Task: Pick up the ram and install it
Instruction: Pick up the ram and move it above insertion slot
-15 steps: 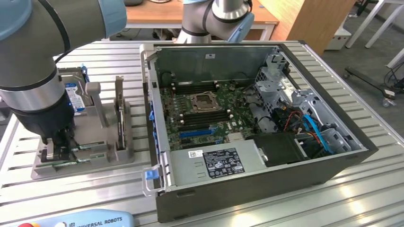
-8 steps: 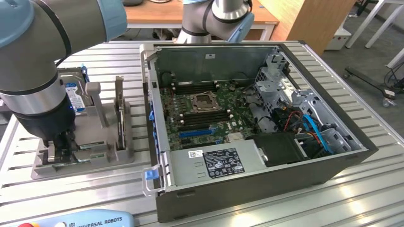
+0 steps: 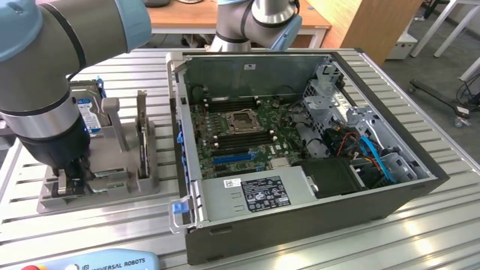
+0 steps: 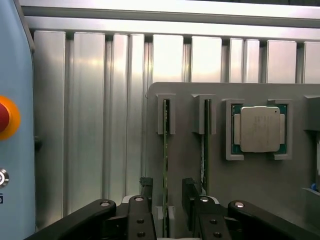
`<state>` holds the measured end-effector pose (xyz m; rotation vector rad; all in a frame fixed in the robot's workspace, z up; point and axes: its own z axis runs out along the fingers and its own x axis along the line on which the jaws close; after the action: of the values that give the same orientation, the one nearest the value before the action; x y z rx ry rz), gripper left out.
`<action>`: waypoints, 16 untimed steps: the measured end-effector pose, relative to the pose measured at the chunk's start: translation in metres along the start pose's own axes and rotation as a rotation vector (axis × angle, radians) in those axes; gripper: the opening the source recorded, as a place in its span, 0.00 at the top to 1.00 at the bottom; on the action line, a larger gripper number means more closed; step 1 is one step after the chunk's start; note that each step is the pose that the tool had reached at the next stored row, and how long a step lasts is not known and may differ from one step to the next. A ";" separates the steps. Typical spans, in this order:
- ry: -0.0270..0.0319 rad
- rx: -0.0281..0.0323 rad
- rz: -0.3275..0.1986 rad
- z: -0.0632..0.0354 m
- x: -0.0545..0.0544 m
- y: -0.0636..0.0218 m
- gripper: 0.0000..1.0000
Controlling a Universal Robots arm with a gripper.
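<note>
Under the gripper [image 4: 167, 199] the holder [image 4: 250, 185] looks like matt grey plastic, and the table [image 4: 170, 55] around it is ribbed, shiny metal. Its fingers [image 4: 146, 187] are matt black. The processor [image 4: 260, 129] near them has a dull silver metal lid.

Hand [image 4: 167, 183] astride 1 ram [image 4: 165, 150] in the holder [image 4: 260, 185], other ram [image 4: 205, 145] and processor [image 4: 259, 128] alongside.

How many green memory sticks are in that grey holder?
2. One stick stands between the fingers of the open gripper; the other stick is in the next slot, beside the processor.
</note>
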<state>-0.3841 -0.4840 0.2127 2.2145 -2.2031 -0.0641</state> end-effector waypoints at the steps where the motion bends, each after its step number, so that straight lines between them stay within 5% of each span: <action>1: 0.0000 0.0000 0.000 0.0014 0.000 -0.0001 0.63; 16: 0.0000 0.0000 0.000 0.0047 0.000 -0.0095 0.63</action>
<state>-0.3747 -0.4840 0.2076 2.2145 -2.2031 -0.0641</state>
